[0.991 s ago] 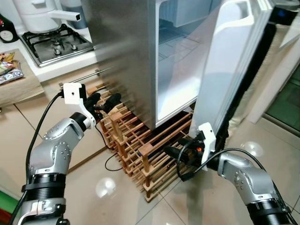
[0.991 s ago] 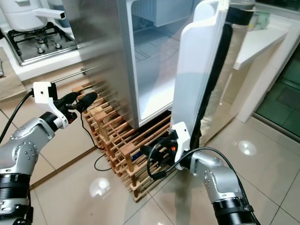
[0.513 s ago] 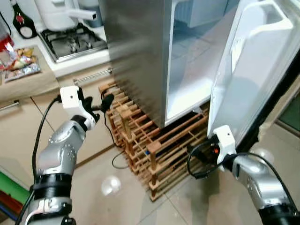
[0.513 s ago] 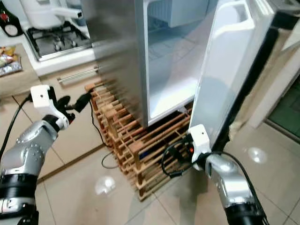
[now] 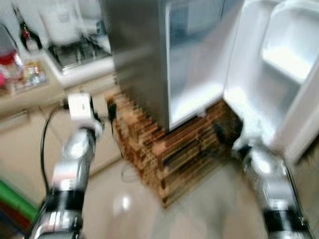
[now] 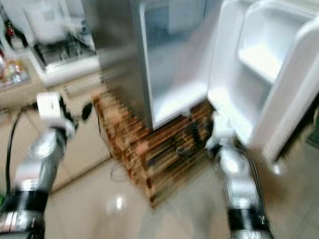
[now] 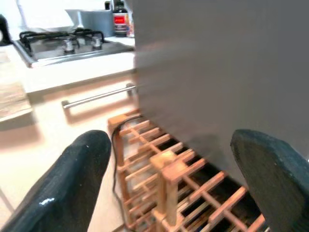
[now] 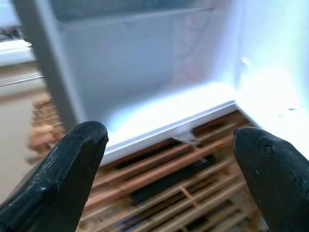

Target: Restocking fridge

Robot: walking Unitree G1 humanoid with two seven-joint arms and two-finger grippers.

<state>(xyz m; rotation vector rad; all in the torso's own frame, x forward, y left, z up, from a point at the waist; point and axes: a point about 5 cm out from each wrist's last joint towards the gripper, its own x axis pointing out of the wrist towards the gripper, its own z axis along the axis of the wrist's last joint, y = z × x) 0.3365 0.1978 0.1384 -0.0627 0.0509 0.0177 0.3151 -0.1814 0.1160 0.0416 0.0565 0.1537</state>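
While both our end effectors are wide open and empty, the right end effector (image 8: 169, 159) is nearer the open fridge (image 6: 174, 74) straight ahead.

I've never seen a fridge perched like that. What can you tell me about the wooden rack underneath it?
The wooden rack is a light brown lattice of slats and square posts forming rows of open slots, like a wine rack. It stands on the pale tiled floor, directly beneath the open fridge, which appears to rest on it, and juts out past the fridge's steel side. A dark cable hangs against it. The slots' contents are too blurred to tell.
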